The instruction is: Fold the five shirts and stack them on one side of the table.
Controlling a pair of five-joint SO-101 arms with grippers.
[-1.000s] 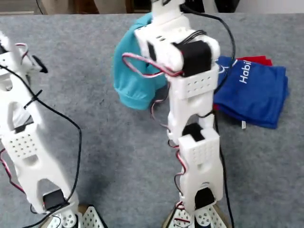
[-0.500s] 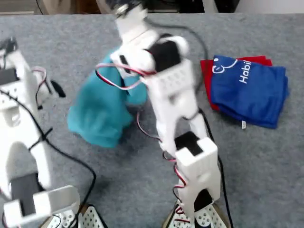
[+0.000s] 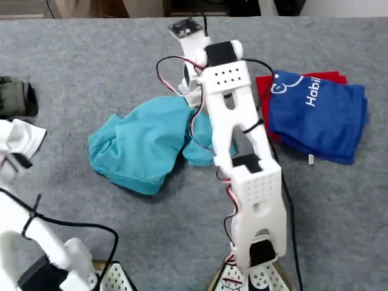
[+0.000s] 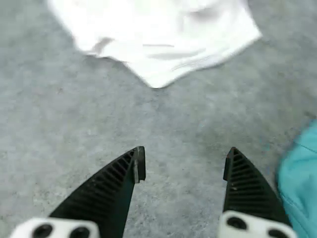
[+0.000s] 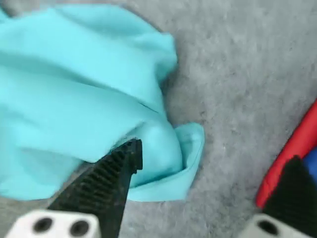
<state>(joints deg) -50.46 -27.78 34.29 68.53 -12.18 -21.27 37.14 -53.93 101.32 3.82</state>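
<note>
You are looking at a robotics lab bench. Loosely wired white arms [image 3: 251, 182] are standing on a grey, felt-covered table [image 3: 91, 60].

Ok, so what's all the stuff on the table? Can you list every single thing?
teal shirt: one, teal, crumpled in the middle of the table
blue shirt: one, blue, folded, lying on the red shirt
red shirt: one, red, under the blue shirt, edges peeking out
white shirt: one, white, ahead of the left gripper
dark green cloth: one, maybe a shirt, at the view's edge
table: one, grey
right gripper: one, black, open over the teal shirt's edge
left gripper: one, black, open over bare table
</note>
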